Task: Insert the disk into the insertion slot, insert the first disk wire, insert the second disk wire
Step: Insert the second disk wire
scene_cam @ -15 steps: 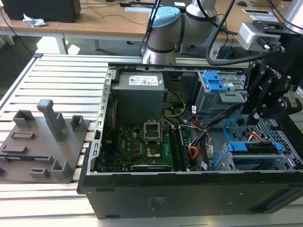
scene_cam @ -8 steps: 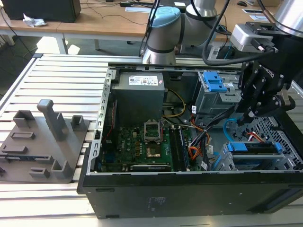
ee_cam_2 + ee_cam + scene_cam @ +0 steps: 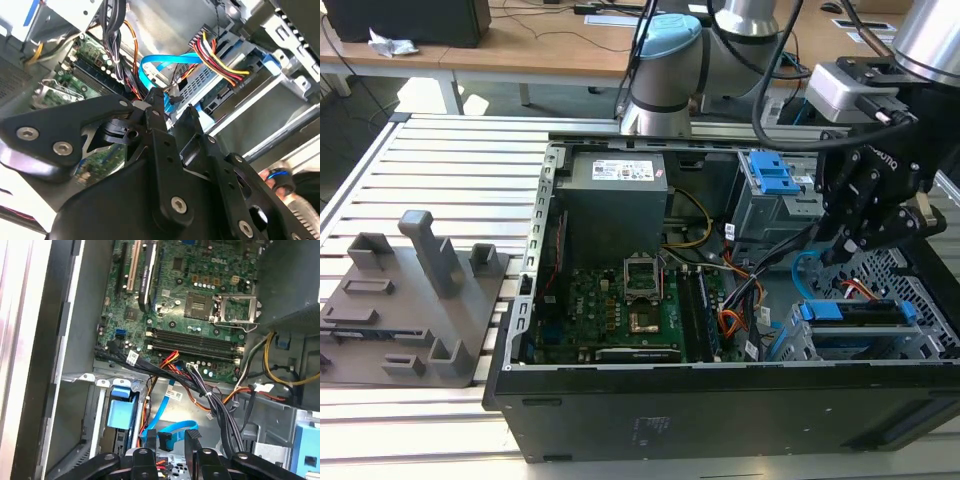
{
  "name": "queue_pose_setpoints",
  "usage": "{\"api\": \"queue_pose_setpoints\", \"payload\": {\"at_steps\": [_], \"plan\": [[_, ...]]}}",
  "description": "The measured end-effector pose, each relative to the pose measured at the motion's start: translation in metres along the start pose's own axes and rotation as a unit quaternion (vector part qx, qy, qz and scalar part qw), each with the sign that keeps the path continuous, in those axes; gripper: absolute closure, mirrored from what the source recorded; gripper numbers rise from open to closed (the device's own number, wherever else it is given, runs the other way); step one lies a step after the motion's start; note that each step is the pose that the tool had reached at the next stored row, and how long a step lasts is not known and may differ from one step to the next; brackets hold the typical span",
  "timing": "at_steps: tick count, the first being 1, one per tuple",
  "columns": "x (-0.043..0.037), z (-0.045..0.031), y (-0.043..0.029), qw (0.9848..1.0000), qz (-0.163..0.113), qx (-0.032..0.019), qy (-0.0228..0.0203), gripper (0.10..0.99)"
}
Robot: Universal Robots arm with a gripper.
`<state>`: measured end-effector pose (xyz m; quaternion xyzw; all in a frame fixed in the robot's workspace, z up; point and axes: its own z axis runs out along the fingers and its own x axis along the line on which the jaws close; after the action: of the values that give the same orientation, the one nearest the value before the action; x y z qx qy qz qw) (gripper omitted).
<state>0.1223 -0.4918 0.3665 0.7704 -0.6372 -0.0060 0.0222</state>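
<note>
Slatted aluminium table [image 3: 450, 170] carries an open black computer case [image 3: 720, 410] and, towards the exterior view's left, a grey fixture block [image 3: 415, 300] with upright posts. Inside the case lie a green motherboard [image 3: 630, 300] and a grey power supply [image 3: 615, 200], with a cage bearing a blue latch [image 3: 770, 175] further back. The disk [image 3: 860, 312] sits in the insertion slot [image 3: 855, 345] at the corner of the case towards the exterior view's right, its blue carrier showing at both ends of the bay. The gripper [image 3: 845, 245] hangs just above and behind that bay (its black linkage crowds both wrist views). A flat blue cable [image 3: 165, 59] loops down to the gripper's tip, its dark end lying right there in the first wrist view. I cannot tell whether the gripper is clamped on it or merely beside it. A bundle of red, yellow and black wires [image 3: 220, 60] runs towards the rear of the cage.
</note>
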Motion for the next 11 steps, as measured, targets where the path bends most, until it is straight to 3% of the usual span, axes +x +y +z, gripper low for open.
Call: {"api": "queue_pose_setpoints", "payload": {"at_steps": [4, 7, 9, 11], "plan": [[0.0, 0.0012, 0.0002, 0.9989, -0.047, 0.0009, 0.002, 0.725], [-0.0004, 0.003, 0.0015, 0.9986, -0.053, -0.0004, 0.0079, 0.725], [-0.0004, 0.0035, 0.0016, 0.9983, -0.058, -0.0003, 0.0083, 0.725], [-0.0004, 0.0046, 0.0016, 0.9967, -0.08, -0.0003, 0.0113, 0.725]]}}
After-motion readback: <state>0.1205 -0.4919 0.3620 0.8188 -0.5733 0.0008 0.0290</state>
